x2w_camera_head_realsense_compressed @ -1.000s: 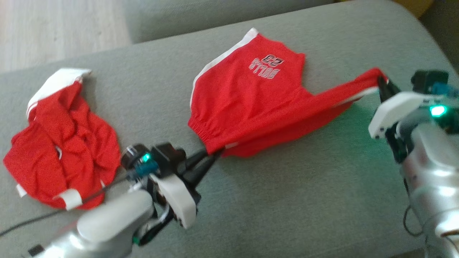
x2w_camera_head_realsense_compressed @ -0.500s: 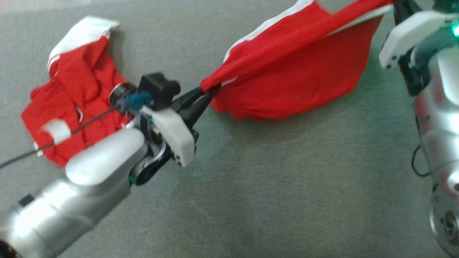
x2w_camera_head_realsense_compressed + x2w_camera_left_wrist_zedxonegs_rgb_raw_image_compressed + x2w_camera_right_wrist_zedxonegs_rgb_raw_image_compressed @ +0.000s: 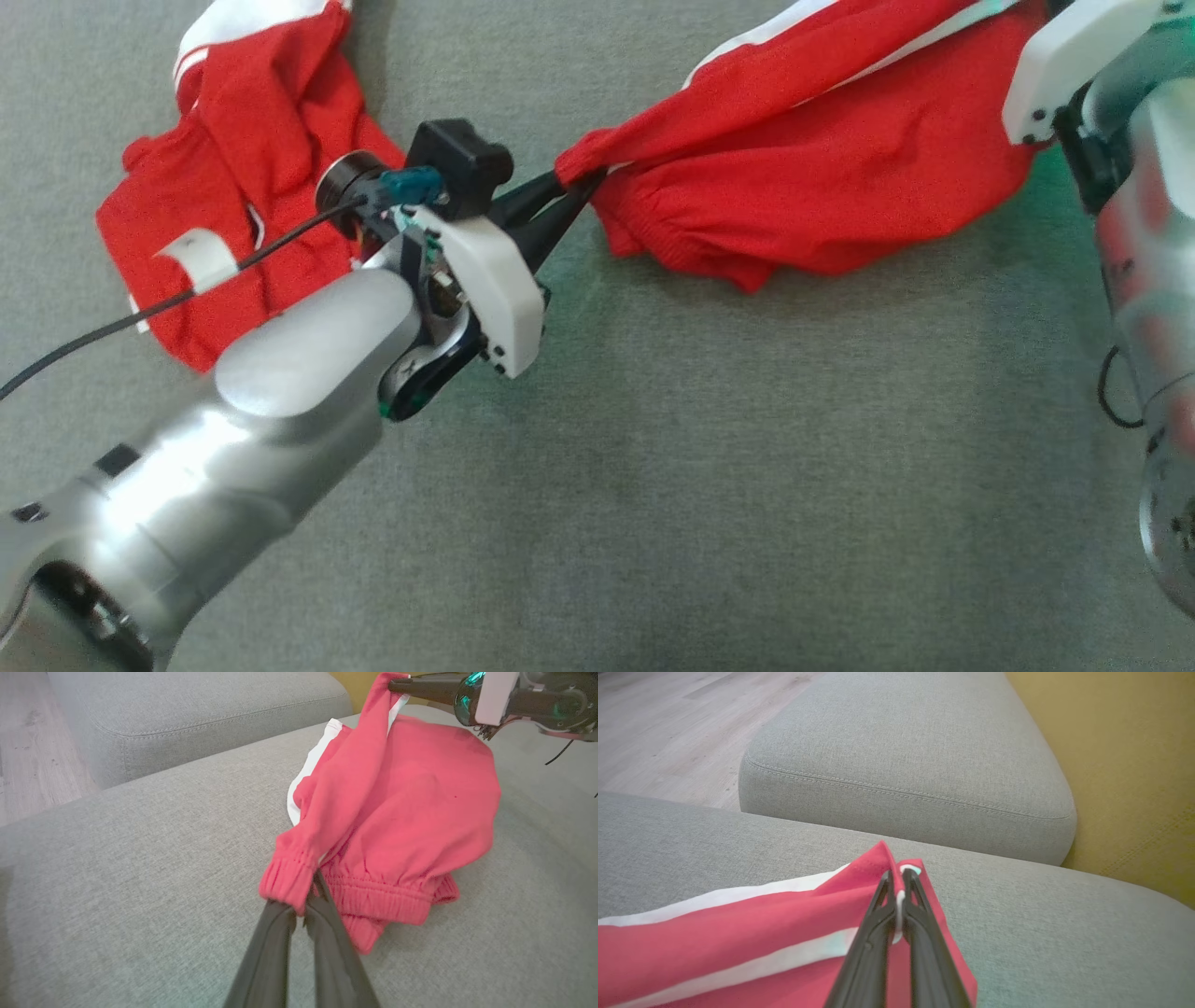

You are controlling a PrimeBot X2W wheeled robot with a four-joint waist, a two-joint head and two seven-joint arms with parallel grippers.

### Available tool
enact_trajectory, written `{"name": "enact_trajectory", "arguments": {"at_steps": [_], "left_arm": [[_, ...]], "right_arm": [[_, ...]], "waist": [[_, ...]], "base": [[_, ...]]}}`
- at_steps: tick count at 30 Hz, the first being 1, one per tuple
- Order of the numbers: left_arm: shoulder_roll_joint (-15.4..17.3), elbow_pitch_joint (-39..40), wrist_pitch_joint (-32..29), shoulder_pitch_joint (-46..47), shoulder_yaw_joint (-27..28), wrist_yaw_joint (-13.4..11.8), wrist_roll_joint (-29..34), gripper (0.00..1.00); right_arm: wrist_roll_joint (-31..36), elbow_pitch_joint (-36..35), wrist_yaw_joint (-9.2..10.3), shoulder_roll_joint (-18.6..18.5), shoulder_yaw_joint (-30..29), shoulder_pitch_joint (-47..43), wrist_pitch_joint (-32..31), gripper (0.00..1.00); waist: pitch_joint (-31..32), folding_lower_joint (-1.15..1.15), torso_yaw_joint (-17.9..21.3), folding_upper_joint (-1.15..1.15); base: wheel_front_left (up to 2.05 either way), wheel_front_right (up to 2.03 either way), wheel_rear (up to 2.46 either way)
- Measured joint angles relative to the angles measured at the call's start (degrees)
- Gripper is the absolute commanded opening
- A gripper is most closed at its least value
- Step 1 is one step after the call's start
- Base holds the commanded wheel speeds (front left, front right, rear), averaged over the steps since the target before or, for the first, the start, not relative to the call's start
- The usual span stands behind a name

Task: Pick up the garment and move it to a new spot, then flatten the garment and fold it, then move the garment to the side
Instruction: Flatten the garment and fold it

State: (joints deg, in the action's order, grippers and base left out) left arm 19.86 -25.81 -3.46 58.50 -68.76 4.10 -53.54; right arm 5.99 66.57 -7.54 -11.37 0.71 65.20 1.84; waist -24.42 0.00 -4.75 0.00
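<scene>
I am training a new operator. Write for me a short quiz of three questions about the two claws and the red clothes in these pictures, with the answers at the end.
1. True or false: the left claw grips the red shorts at the elastic waistband.
2. What does the right claw hold? A) nothing B) a corner of the shorts with a white stripe C) a towel
3. Fill in: the crumpled red garment lies on the grey cushion at the robot's ____ side.

Key: 1 true; 2 B; 3 left.
</scene>
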Motion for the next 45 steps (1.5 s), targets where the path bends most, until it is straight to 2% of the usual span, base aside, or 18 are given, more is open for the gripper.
{"name": "enact_trajectory", "arguments": {"at_steps": [5,6,7,8,11,18,21,24,26,27,29,33,37,42,45], "left_arm": [[-1.7,-1.9,0.3,1.2,-0.2,0.5,0.1,0.00],[-2.0,-2.4,0.5,1.4,-0.2,0.5,0.1,0.38],[-2.4,-3.0,0.6,1.5,-0.2,0.5,0.2,0.90],[-2.7,-3.7,0.6,1.6,-0.3,0.5,0.4,1.00],[-3.1,-5.5,0.7,1.6,-0.5,0.4,0.7,1.00],[-3.4,-7.6,5.4,1.5,0.6,-0.7,0.6,1.00],[-3.3,-8.4,8.4,1.0,2.5,-3.0,0.5,1.00],[-2.5,-8.9,11.9,-0.3,4.3,-5.3,0.5,1.00],[-2.0,-8.5,15.3,-2.9,6.3,-7.1,-0.6,1.00],[-2.0,-8.5,15.3,-2.9,6.3,-7.1,-0.6,1.00],[-0.7,-7.0,17.2,-5.9,9.0,-9.2,-0.6,1.00],[0.6,-2.7,17.8,-10.7,15.1,-11.9,0.2,1.00],[0.9,4.0,17.9,-18.3,23.4,-14.2,5.7,1.00],[0.5,8.8,18.1,-30.6,30.2,-14.2,12.9,1.00],[-1.0,10.5,18.1,-36.5,34.2,-13.4,16.1,1.00]], "right_arm": [[1.0,1.7,0.00,-0.3,-1.2,1.5,0.8,0.00],[1.1,2.2,0.00,-0.3,-1.5,1.8,0.9,0.87],[1.1,2.6,0.00,-0.3,-1.5,2.0,1.5,1.00],[1.0,3.3,0.00,-0.2,-1.6,2.4,1.7,1.00],[1.2,4.6,0.00,-0.2,-1.8,2.6,2.1,1.00],[-0.1,6.2,0.00,-0.1,-3.2,2.6,5.9,1.00],[-2.5,6.5,0.00,0.4,-3.2,2.4,8.0,1.00],[-3.5,6.4,0.00,0.4,-1.4,1.7,10.5,1.00],[-6.4,5.0,0.00,0.5,0.8,-0.6,12.0,1.00],[-6.4,5.0,0.00,0.5,0.8,-0.6,12.0,1.00],[-9.6,1.6,0.00,0.9,3.3,-4.7,12.4,1.00],[-14.2,-6.9,0.00,0.9,5.9,-11.8,12.5,1.00],[-17.2,-15.0,0.00,0.9,7.6,-20.3,12.5,1.00],[-18.7,-22.8,0.00,1.9,7.3,-31.5,12.5,1.00],[-19.1,-26.9,0.00,3.5,5.9,-37.5,12.5,1.00]], "waist": [[-1.2,0.00,-1.3,0.00],[-1.4,0.00,-1.6,0.00],[-1.6,0.00,-1.9,0.00],[-1.7,0.00,-2.1,0.00],[-1.7,0.00,-2.4,0.00],[0.6,0.00,-1.4,0.00],[2.2,-0.01,-0.6,0.00],[4.1,-0.01,0.5,0.00],[6.2,-0.01,1.5,0.00],[6.2,-0.01,1.5,0.00],[8.3,-0.01,2.6,0.00],[11.1,-0.02,4.2,0.00],[13.6,-0.02,5.7,0.00],[16.2,-0.01,7.5,0.00],[17.7,-0.02,8.3,0.00]], "base": [[0.00,0.00,0.00],[0.00,0.00,0.00],[0.00,0.00,0.00],[0.00,0.00,0.00],[0.00,0.00,0.00],[0.00,0.00,0.00],[0.00,0.00,0.00],[0.00,0.00,0.00],[0.00,0.00,0.00],[0.00,0.00,0.00],[0.00,0.00,0.00],[0.00,0.00,0.00],[0.00,0.00,0.00],[0.00,0.00,0.00],[0.00,0.00,0.00]]}}
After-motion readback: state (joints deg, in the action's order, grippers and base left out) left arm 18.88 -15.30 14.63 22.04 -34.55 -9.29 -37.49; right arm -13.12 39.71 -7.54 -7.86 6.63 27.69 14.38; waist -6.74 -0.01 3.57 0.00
